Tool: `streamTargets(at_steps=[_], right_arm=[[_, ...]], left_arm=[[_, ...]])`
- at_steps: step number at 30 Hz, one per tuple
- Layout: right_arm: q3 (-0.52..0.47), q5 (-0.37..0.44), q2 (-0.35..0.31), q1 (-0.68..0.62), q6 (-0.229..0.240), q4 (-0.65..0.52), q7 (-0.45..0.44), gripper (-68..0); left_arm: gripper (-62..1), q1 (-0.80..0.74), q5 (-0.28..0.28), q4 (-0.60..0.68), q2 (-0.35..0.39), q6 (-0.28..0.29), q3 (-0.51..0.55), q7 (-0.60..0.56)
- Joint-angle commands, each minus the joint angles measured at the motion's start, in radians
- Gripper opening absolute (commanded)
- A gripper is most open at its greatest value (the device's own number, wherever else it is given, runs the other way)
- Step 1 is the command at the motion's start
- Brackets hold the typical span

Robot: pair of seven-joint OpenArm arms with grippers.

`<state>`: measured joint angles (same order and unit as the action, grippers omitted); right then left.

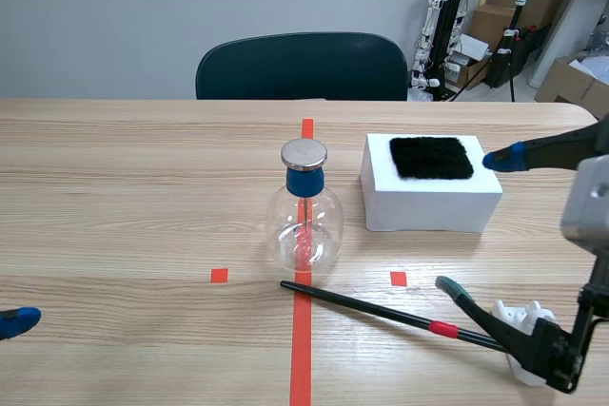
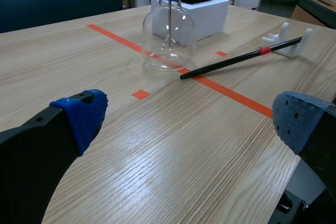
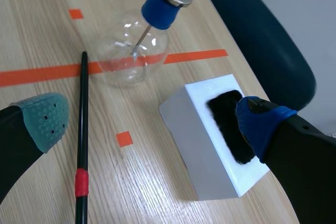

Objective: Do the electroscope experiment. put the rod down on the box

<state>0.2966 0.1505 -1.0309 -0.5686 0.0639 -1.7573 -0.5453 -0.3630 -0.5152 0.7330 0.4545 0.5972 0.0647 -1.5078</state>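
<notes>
The black rod [image 1: 381, 311] with a red band lies on the table in front of the flask, its right end resting on a small white stand [image 1: 521, 316]. The white box [image 1: 430, 199] with a black fur patch [image 1: 431, 157] stands right of the glass flask electroscope [image 1: 306, 208]. My right gripper [image 1: 476, 221] is open and holds nothing, one pad beside the box and the other over the rod. In the right wrist view the rod [image 3: 82, 129] lies by the green pad and the box [image 3: 197, 135] by the blue pad of the right gripper [image 3: 152, 121]. My left gripper [image 2: 191, 119] is open and empty at the near left, short of the flask [image 2: 169, 30] and the rod [image 2: 236, 62].
A dark chair [image 1: 301, 66] stands behind the table's far edge. Cardboard boxes and tripods [image 1: 504, 16] fill the back right of the room. Bare wood stretches across the table's left half.
</notes>
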Motion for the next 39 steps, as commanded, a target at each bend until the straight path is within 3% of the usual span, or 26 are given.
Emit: streamTargets(at_steps=[1, 6, 9, 39], right_arm=[[-0.043, 0.018, 0.062, -0.038, -0.004, -0.018, -0.034, 0.4], [-0.188, 0.017, 0.224, -0.181, -0.004, -0.021, -0.113, 0.4], [-0.209, 0.013, 0.264, -0.22, -0.004, -0.021, -0.115, 0.4], [-0.208, 0.014, 0.275, -0.227, 0.007, -0.02, -0.105, 0.4]], left_arm=[[1.4, -0.002, 0.009, 0.016, 0.009, 0.0, 0.001, -0.045], [1.4, -0.002, 0.009, 0.016, 0.009, 0.0, 0.001, -0.045], [1.4, -0.002, 0.009, 0.016, 0.009, 0.0, 0.001, -0.045], [1.4, -0.002, 0.009, 0.016, 0.009, 0.0, 0.001, -0.044]])
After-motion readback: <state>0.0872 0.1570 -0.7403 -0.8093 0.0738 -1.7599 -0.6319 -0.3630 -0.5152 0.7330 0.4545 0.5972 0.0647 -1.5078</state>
